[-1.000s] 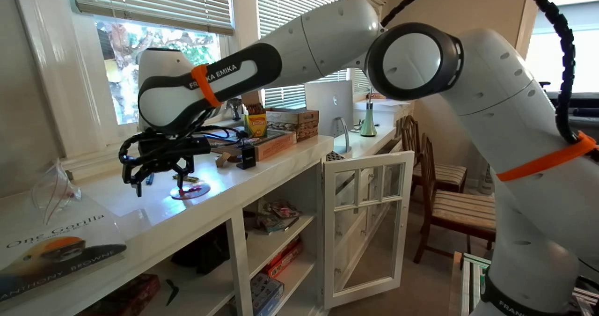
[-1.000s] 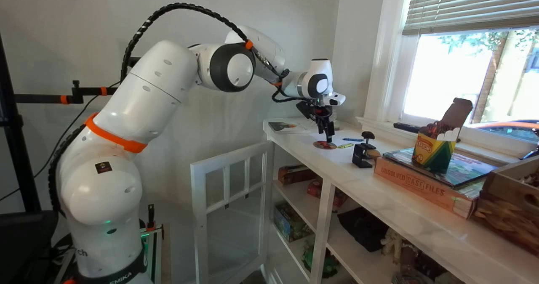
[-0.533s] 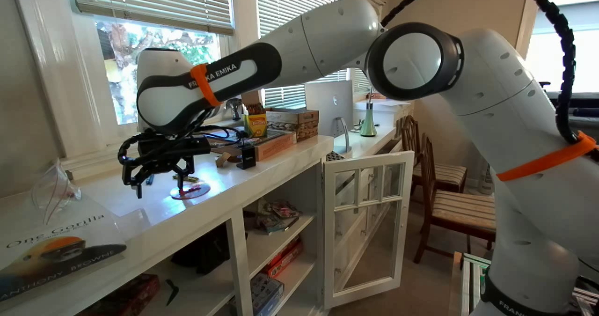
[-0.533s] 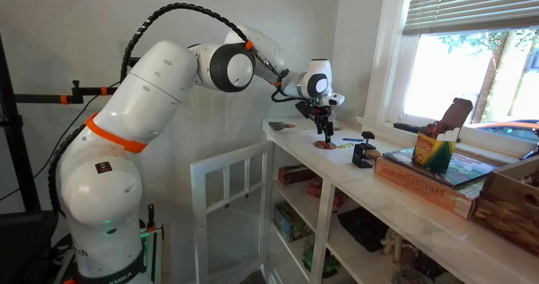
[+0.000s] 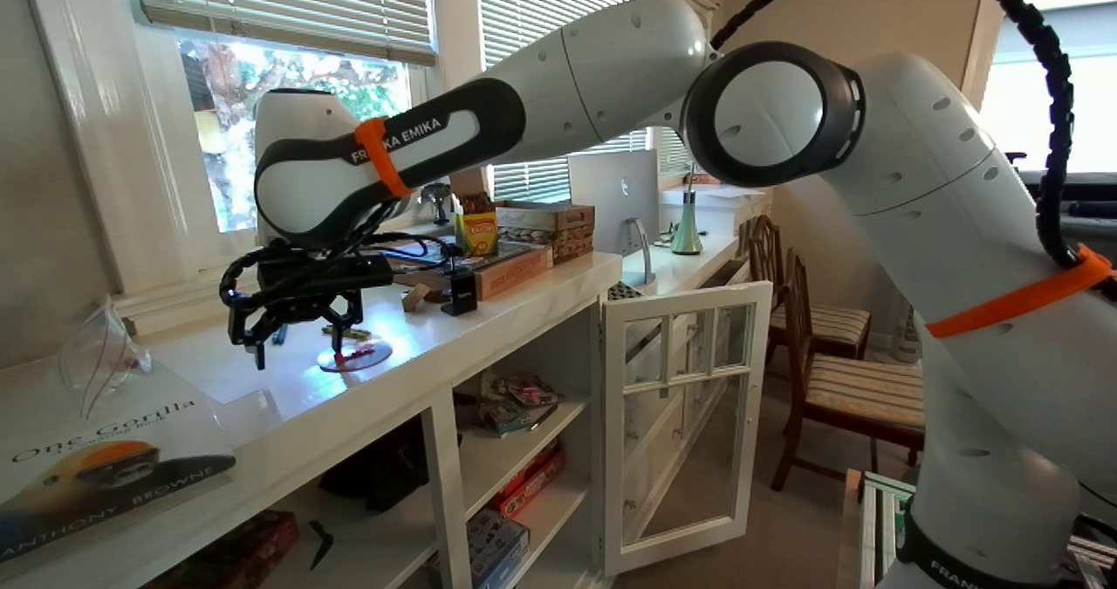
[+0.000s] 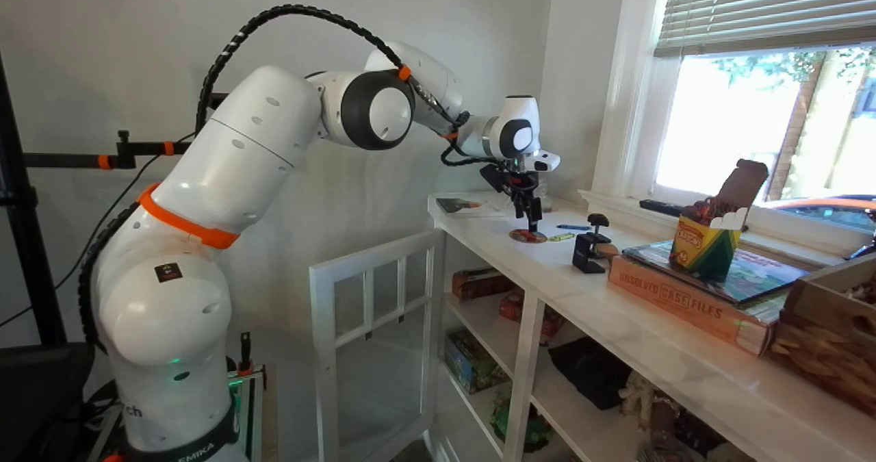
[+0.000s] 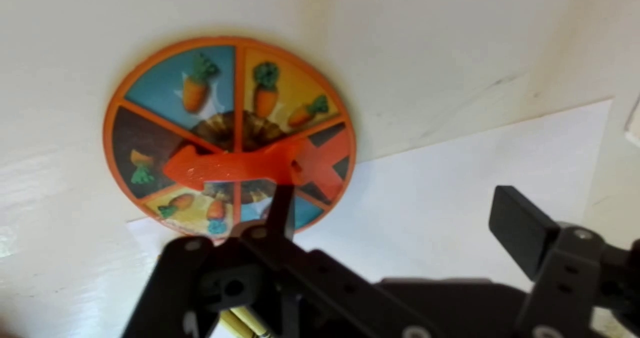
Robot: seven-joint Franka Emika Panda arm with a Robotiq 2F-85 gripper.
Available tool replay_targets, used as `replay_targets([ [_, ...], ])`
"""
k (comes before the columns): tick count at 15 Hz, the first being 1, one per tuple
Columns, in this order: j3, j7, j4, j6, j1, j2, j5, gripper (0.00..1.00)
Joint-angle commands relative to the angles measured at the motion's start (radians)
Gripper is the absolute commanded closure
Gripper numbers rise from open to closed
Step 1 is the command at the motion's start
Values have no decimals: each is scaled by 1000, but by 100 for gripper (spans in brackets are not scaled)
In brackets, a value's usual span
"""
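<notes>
Still spread wide, claw [image 7: 395,196] barely shifted since earlier, fingertip [image 7: 283,205] beside red arrow [image 7: 230,166] of spinner [image 7: 225,127]

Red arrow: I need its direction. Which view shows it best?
The wrist view: the red arrow shows large from above, its tip over the dark wedge. In both exterior views it's too small to read.

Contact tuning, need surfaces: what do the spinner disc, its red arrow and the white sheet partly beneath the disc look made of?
Spinner disc: coated card or thin plastic, can't tell which; smooth-looking, flat printed segments, thin edge.
Red arrow: probably moulded plastic, slightly glossy; even colour, small highlights.
White sheet: likely paper, matte; lies flat, straight edge, no sharp glare.
</notes>
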Motion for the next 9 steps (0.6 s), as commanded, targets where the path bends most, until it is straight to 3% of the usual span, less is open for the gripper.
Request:
replay_targets([
  [1, 0, -14, 12, -36, 3, 0, 9, 0],
  [9, 1, -18, 10, -55, 5, -6, 7, 0],
])
